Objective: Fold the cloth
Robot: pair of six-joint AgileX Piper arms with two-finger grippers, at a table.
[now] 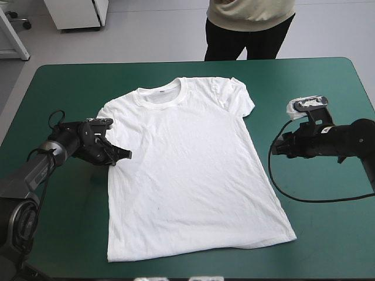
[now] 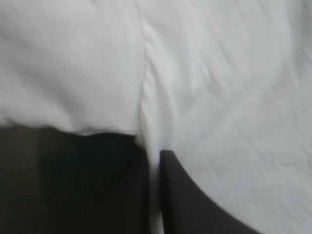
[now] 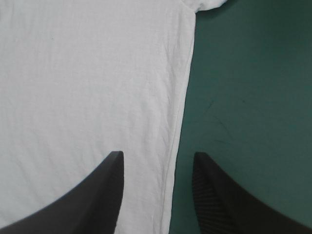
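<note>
The white T-shirt (image 1: 187, 170) lies spread flat on the table, collar toward the far edge and hem toward the near edge. My left gripper (image 1: 124, 154) sits at the shirt's left side seam, just below the sleeve. In the left wrist view its black fingers (image 2: 155, 161) are all but shut, with a thin ridge of white T-shirt (image 2: 219, 73) pinched between them. My right gripper (image 1: 275, 149) hovers just off the shirt's right side. In the right wrist view it (image 3: 158, 155) stands open, and the T-shirt (image 3: 87, 73) side edge runs between its fingers.
The teal-green cover (image 1: 328, 234) shows on both sides of the shirt and along the near edge. A band of cover (image 1: 88, 82) also lies between the collar and the table's far edge.
</note>
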